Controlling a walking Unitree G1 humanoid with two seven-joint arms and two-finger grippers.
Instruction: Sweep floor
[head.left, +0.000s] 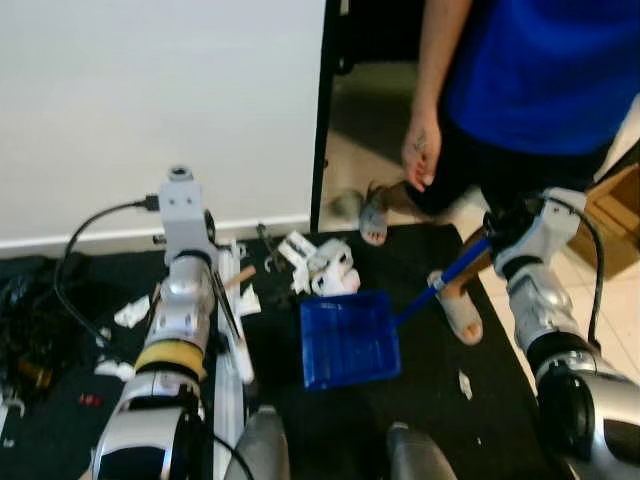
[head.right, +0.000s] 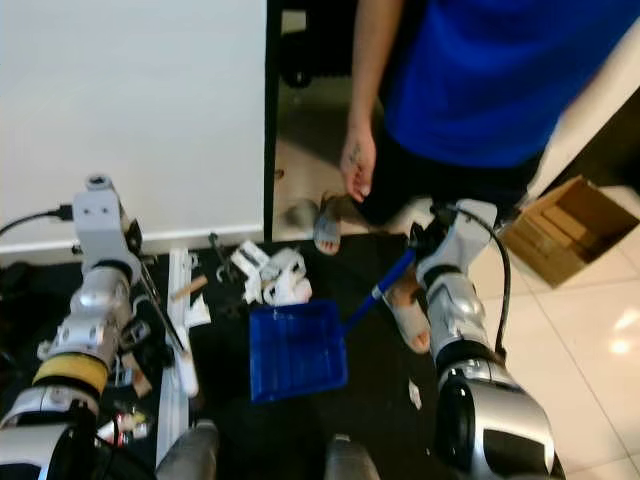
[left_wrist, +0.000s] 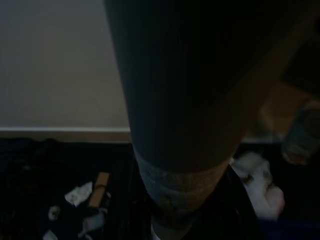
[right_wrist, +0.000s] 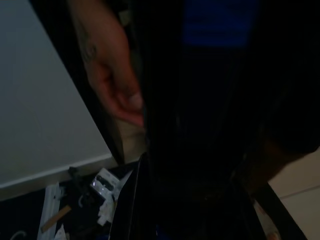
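The right hand (head.left: 492, 240) holds the blue dustpan (head.left: 348, 338) by its handle, flat on the black mat (head.left: 430, 420) beside the paper scraps (head.left: 320, 265). The left hand (head.left: 225, 285) seems to grip a white brush (head.left: 238, 335). Next, it should push scraps into the pan.

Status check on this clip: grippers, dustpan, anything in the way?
Right gripper at blue dustpan handle. Left arm alongside broom stick. White litter beyond pan. Person's feet close ahead.

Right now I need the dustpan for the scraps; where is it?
The blue dustpan lies on the dark mat straight ahead, just short of the white scraps, its handle running to the right gripper.
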